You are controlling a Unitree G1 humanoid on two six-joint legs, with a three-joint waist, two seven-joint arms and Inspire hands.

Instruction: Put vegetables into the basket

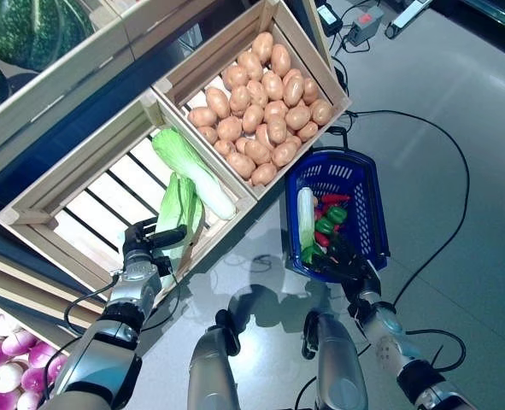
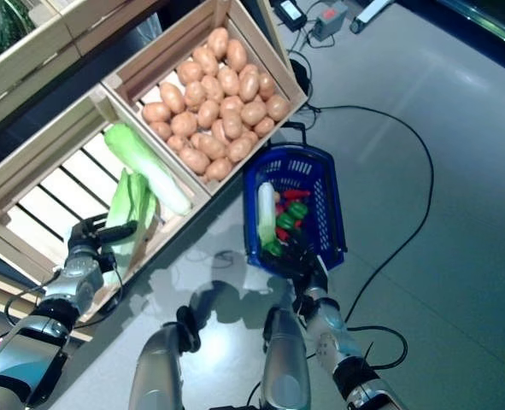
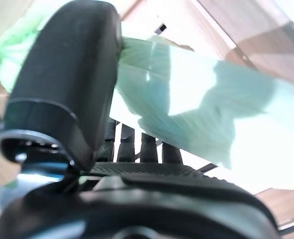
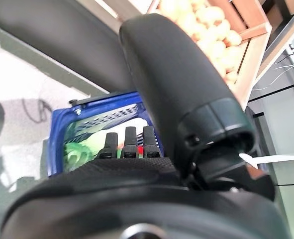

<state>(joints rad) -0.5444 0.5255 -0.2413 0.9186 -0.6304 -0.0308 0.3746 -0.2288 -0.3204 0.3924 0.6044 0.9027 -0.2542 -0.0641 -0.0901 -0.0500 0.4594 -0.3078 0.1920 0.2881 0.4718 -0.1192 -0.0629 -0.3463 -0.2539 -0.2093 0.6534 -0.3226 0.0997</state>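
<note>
From my station, my left hand (image 1: 147, 242) sits at the front edge of the slatted wooden crate (image 1: 62, 178), thumb and fingers curled around the lower stalk end of a pale green napa cabbage (image 1: 175, 220). Its long axis runs up and away from the hand, into the crate, beside a second long cabbage (image 1: 194, 172). The blue plastic shopping basket (image 1: 367, 198) stands on the floor to the right of that crate, already holding a white-green cabbage and red and green peppers. My right hand (image 1: 346, 260) rests at the basket's near rim; I cannot tell whether its fingers grip it.
</note>
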